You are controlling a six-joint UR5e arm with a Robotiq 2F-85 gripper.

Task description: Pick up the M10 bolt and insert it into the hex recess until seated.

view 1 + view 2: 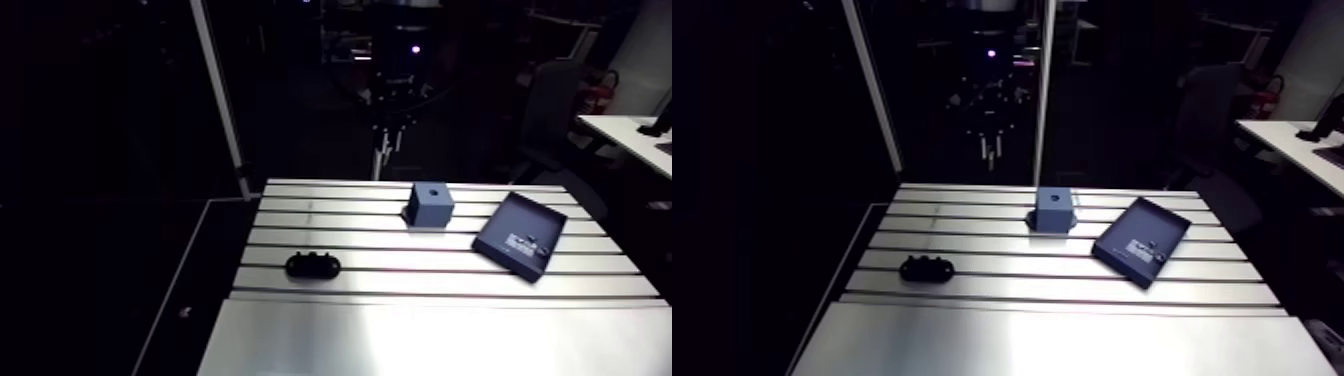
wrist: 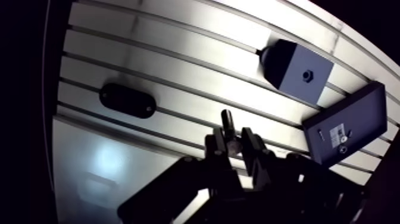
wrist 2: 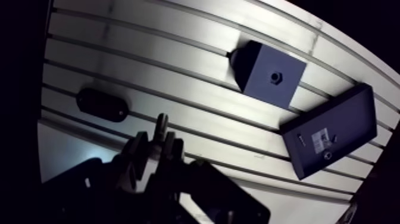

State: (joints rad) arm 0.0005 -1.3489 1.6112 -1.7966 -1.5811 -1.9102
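Gripper [image 2: 233,143] clamps the bolt [image 2: 227,121] (its held end obscured)

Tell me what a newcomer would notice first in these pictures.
The blue block with its hex recess stands mid-table, a dark flat tray lying askew beside it. A black oval part lies apart nearer the front, and the gripper clamps the bolt above the table.
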